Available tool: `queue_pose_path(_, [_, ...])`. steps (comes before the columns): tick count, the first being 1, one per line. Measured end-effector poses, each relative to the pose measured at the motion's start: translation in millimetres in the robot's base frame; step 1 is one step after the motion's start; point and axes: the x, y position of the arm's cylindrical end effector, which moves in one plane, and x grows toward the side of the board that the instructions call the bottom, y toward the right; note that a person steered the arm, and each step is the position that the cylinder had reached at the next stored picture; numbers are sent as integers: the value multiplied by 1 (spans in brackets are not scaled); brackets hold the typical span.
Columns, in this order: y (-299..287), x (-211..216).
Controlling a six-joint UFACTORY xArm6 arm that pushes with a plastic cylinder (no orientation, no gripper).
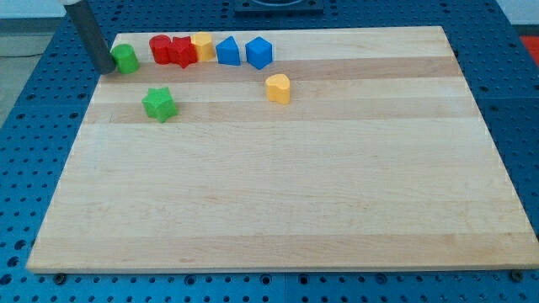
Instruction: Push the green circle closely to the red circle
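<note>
Green star (158, 103) nearest; my tip (107, 69) touching green circle (125, 58) left side, holding nothing

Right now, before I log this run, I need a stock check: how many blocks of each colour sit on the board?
Green: 2, the green circle by my tip and the green star
Red: 2, the red circle and a red block
Yellow: 2
Blue: 2
Total: 8

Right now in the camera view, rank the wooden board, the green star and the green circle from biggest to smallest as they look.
1. Wooden board, by far the largest.
2. Green star.
3. Green circle, slightly smaller-looking; it sits farther up the view and my tip touches its left side, so this gap is unsure.
</note>
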Motion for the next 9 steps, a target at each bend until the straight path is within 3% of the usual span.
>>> queue_pose_path(6, [20,-14])
queue_pose_path(7, [-11,-14])
queue_pose_path(8, [-16,-21])
queue_pose_path(9, [-9,-55])
